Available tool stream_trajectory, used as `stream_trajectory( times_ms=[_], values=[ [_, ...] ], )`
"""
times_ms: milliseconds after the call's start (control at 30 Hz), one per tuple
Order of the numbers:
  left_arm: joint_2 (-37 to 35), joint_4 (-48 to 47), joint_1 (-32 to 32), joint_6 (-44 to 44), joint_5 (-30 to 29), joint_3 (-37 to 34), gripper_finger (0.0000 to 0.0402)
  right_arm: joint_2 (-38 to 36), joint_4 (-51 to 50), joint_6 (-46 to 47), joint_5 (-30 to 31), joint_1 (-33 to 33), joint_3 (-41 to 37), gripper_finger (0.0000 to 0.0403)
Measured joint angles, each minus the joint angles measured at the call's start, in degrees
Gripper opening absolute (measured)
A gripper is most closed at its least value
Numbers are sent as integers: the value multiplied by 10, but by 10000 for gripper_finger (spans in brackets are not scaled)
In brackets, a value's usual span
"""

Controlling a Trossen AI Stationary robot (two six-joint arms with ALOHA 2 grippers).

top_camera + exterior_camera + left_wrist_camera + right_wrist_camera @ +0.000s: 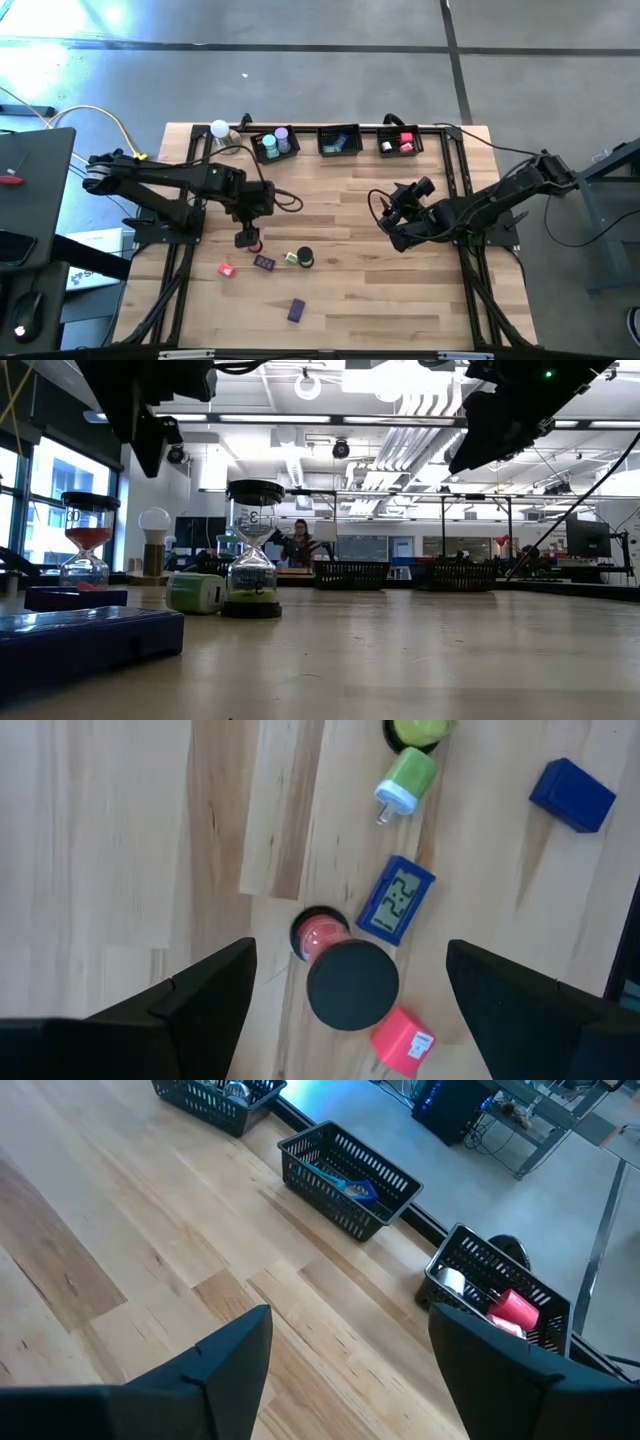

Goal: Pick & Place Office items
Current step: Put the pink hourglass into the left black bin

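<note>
Left end effector (345,1010) hangs w/ fingers spread, nothing gripped, over the red sand timer w/ black caps (335,965), centre-left of the high frame. Beside it on the wooden worktop (350,210): blue LCD clock (396,901), pink block (402,1040), green-and-white sharpener (407,782), dark blue block (572,794). Right end effector (350,1360) is released too, centre-right, facing three black mesh baskets (349,1178) along the top edge.

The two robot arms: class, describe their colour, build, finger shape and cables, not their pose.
Both arms are dark and jointed. The left gripper and right gripper each have two broad, flat, black fingers with angled edges. Loose black cables loop beside each wrist in the high view.
</note>
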Motion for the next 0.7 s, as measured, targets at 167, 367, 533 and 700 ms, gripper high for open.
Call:
stream_trajectory(
  times_ms=[167, 367, 533, 700],
  values=[
    [0, -4, -12, 12, 0, 0, 319, 0, 0, 0, -3, 0, 0, 258],
    [0, -7, -42, -5, -33, 0, 319, 0, 0, 0, -4, 0, 0, 259],
    [0, -37, -76, -52, -89, 0, 319, 0, 1, 0, -17, 0, 0, 258],
    [0, -36, -107, -68, -89, 0, 319, 0, 4, 0, -17, 0, 0, 258]
  ],
)
